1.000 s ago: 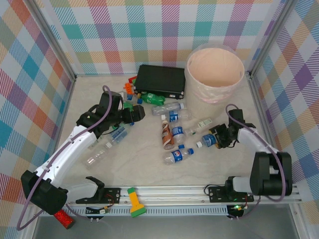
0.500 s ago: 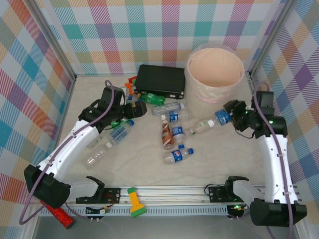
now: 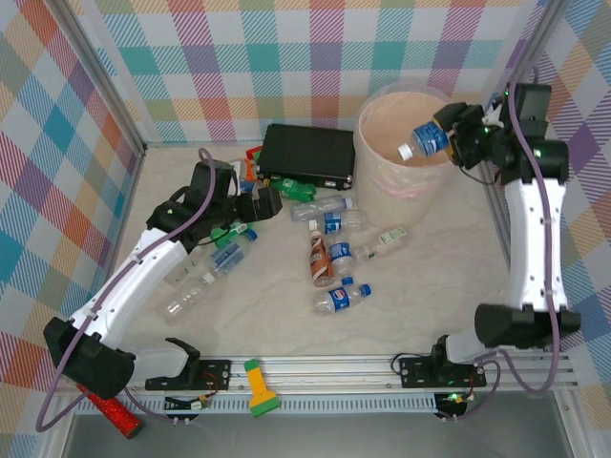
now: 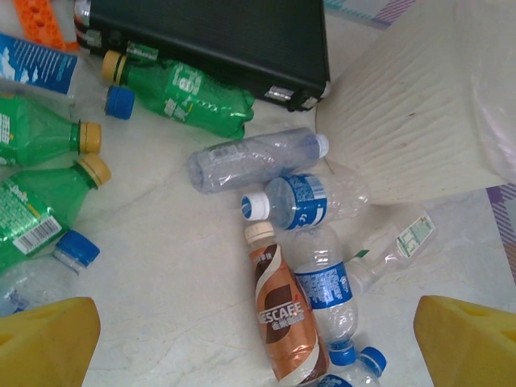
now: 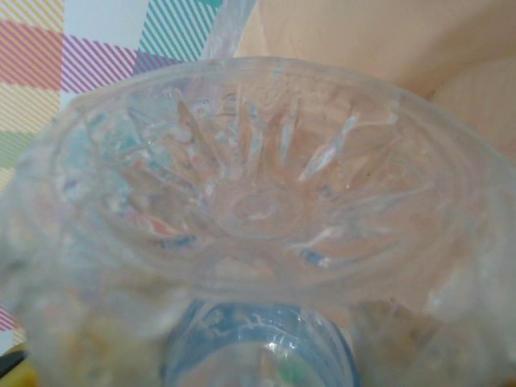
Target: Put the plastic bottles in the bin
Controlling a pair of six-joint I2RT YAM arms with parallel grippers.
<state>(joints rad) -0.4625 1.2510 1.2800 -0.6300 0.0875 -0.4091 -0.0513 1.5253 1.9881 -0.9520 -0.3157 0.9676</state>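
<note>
While left jaws stay wide open, right jaws have lifted their gripped bottle [image 3: 430, 139] over the bin [image 3: 387, 177].

My right arm [image 3: 530, 229] stands tall along the right edge of the top view. Its forearm rises to the upper right and the wrist bends left. There the right gripper [image 3: 456, 141] is clamped on a blue-labelled bottle [image 3: 428, 139]. My left arm [image 3: 143, 272] stretches low from lower left toward centre. I have the left gripper [image 3: 260, 204] spread wide, with its yellow fingertips [image 4: 48, 343] at the wrist view's bottom corners.
</note>
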